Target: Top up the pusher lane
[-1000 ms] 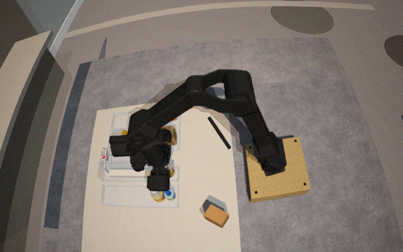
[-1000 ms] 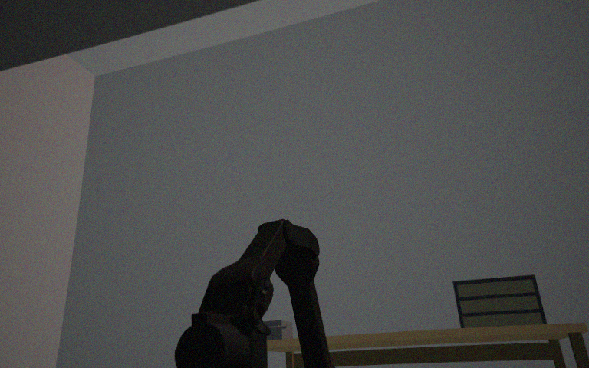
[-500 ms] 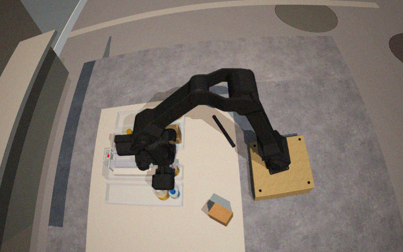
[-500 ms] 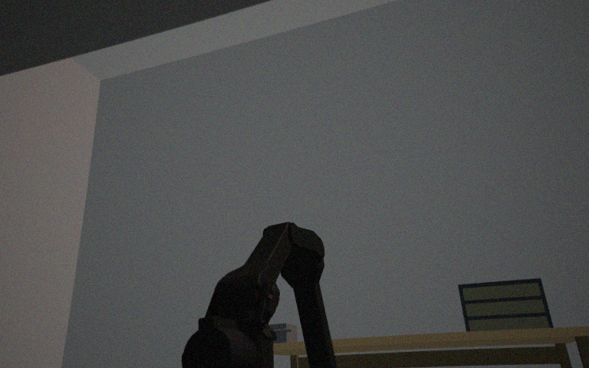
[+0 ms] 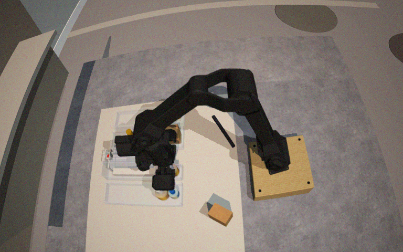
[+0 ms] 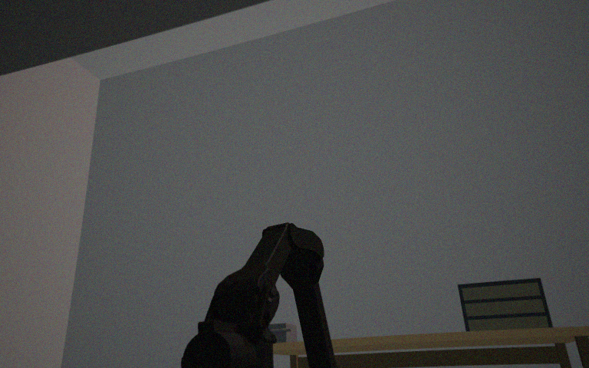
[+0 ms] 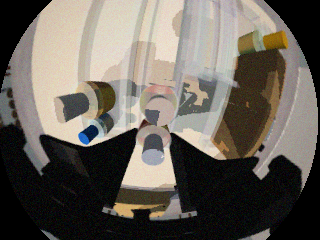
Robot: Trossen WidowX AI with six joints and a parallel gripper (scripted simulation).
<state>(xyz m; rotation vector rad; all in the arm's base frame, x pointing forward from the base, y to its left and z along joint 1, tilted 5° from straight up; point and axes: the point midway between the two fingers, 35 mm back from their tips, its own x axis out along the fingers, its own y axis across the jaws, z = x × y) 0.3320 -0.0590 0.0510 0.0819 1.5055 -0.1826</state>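
My gripper [image 7: 154, 134] is shut on a jar [image 7: 153, 151] with a grey cap, at the bottom centre of the wrist view. Another grey-capped jar [image 7: 159, 106] stands just behind it in the sprung lane; the two look close together, but contact is unclear. The sprung lane [image 5: 133, 178] lies below the arm in the top view. An amber jar side [image 5: 177, 170] shows at its front end, beside the gripper body. The fingertips are hidden there. The held jar's base, its height above the lane floor and the front stop cannot be made out.
The neighbouring lane [image 5: 127, 204] holds an amber jar [image 5: 162, 195] [image 7: 104, 99] and a blue-capped bottle [image 5: 173, 193] [image 7: 88, 134]. On the other side are a brown box [image 5: 178, 134] [image 7: 260, 95] and a yellow-capped bottle [image 5: 128, 131] [image 7: 275, 40]. A black rod [image 5: 223, 131] and orange block [image 5: 220, 213] lie nearer the base.
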